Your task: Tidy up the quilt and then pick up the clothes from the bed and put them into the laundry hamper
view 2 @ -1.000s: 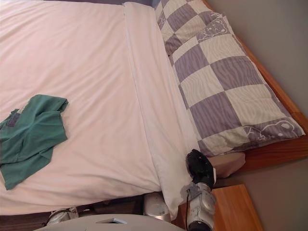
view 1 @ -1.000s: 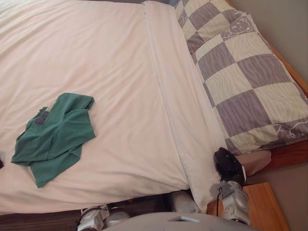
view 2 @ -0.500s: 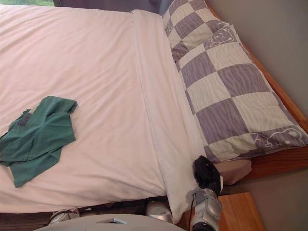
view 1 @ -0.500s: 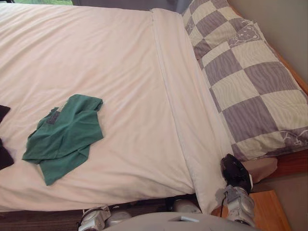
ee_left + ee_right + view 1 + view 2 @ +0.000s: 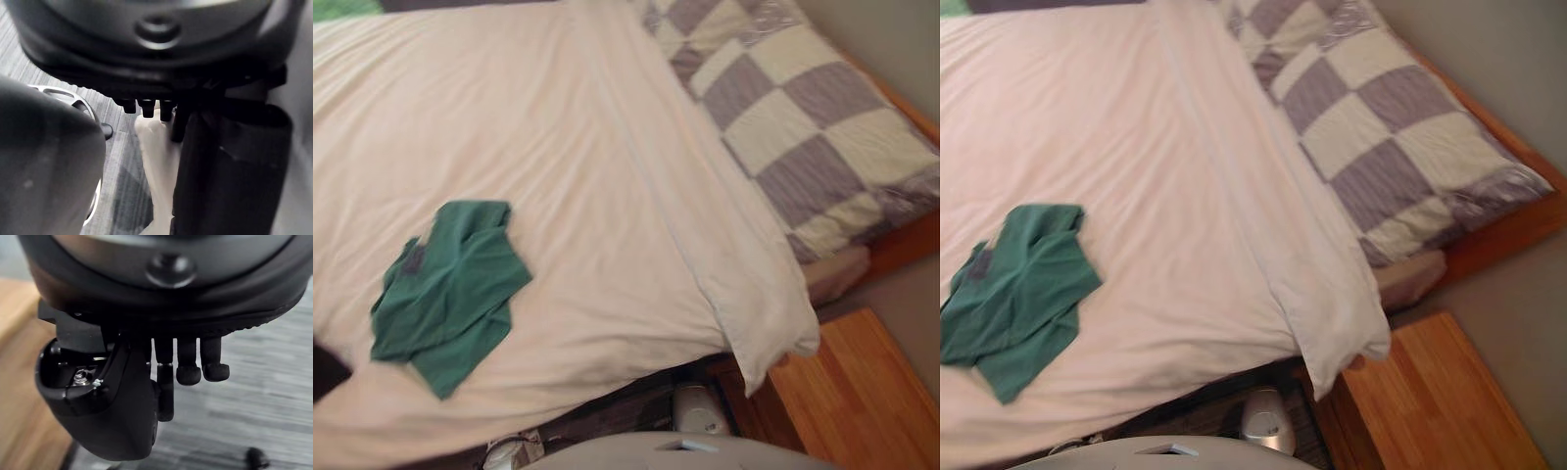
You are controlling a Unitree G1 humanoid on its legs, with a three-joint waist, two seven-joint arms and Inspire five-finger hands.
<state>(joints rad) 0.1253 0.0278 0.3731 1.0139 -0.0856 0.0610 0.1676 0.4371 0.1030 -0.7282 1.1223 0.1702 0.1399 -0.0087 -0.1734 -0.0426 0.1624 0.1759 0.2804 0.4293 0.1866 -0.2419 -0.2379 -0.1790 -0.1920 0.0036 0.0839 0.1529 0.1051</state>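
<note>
On the quilt, near left, lies the green shirt, long axis slanting away rightward. The left hand and right hand hang over floor, fingers slack and empty; left looks nearer.

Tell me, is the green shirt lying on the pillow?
No, the green shirt lies on the white quilt, well apart from the checked pillow.

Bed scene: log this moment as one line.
quilt: spread smooth | green garment: lying on quilt, no hand on it | left hand: over floor | right hand: open, empty, over floor
</note>
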